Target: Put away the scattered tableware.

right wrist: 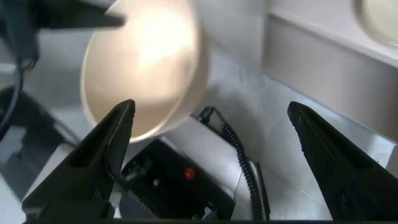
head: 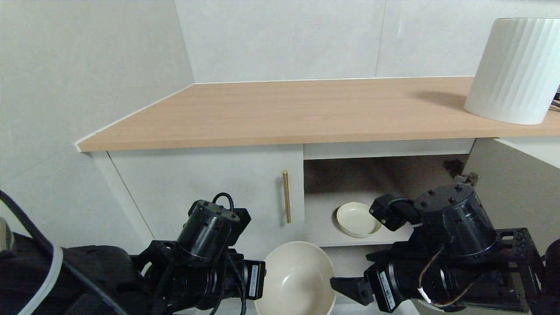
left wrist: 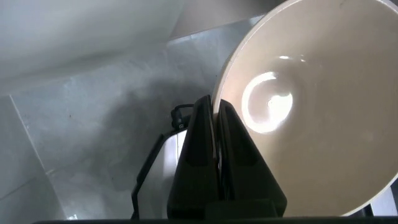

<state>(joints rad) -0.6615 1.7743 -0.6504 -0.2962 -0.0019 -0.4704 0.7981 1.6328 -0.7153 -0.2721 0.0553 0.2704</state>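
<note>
- Partly cut off by the head view's lower edge, the cream bowl (head: 297, 280) hangs in the air in front of the cabinet, below its open compartment.
- From the head, the left gripper (head: 259, 283) is largely hidden behind its own wrist, so its grip is hard to read there.
- The left wrist view settles it: the left gripper (left wrist: 216, 146) has its jaws clenched on the rim of the bowl (left wrist: 311, 106), one inside and one outside.
- The right gripper (head: 343, 286) shows one dark finger just beside the bowl's right edge; whether it touches cannot be told from the head.
- In the right wrist view, the right gripper (right wrist: 210, 109) has its jaws released and spread wide, with the bowl (right wrist: 146, 68) beyond them, washed out by glare.
- A small cream dish (head: 358, 218) lies on the shelf (head: 319, 234) inside the open compartment, its right edge hidden by the right arm.
- A sliver of that dish (right wrist: 380, 12) sits at the right wrist view's corner.
- The head view also takes in the wooden bench (head: 284, 109), a ribbed white cylinder (head: 516, 70) cut off at the right, and a closed door with a gold handle (head: 286, 197).
</note>
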